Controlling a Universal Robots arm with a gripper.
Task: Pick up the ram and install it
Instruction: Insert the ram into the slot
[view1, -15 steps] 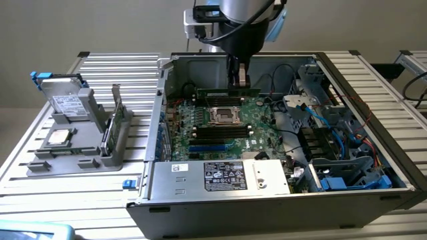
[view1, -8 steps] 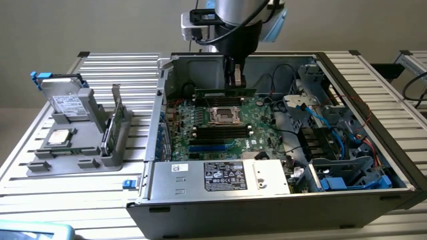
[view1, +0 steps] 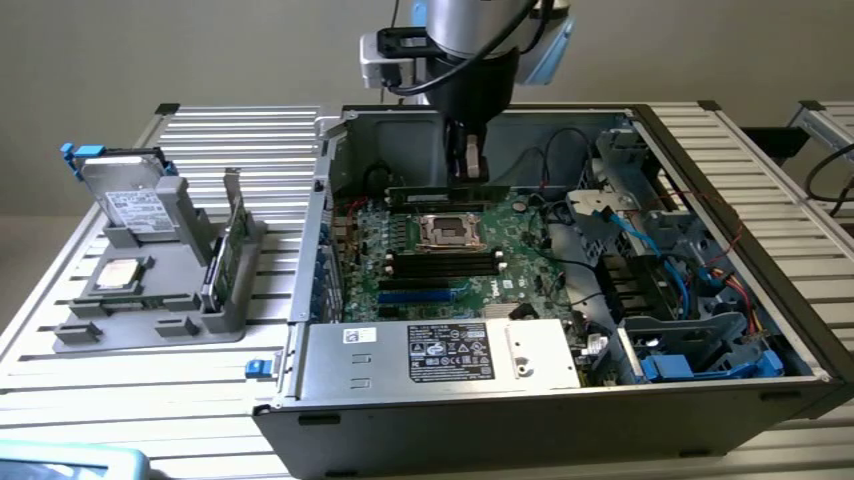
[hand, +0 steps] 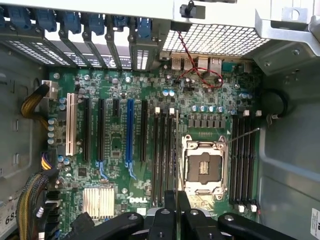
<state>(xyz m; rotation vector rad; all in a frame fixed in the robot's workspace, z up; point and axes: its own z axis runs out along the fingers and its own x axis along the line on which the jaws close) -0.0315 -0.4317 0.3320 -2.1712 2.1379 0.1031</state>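
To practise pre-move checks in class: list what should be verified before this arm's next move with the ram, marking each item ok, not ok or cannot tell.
1. Grip: end effector shut on ram: ok.
2. Position: ram above motherboard, beside CPU socket: ok.
3. Alignment: ram parallel to black memory slots: ok.
4. Latches: slot latches open: cannot tell.
5. Seating: ram in a slot: cannot tell.
6. Clearance: red cable apart from ram: ok.

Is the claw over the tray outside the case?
No: the claw holds the ram inside the case, over the motherboard.
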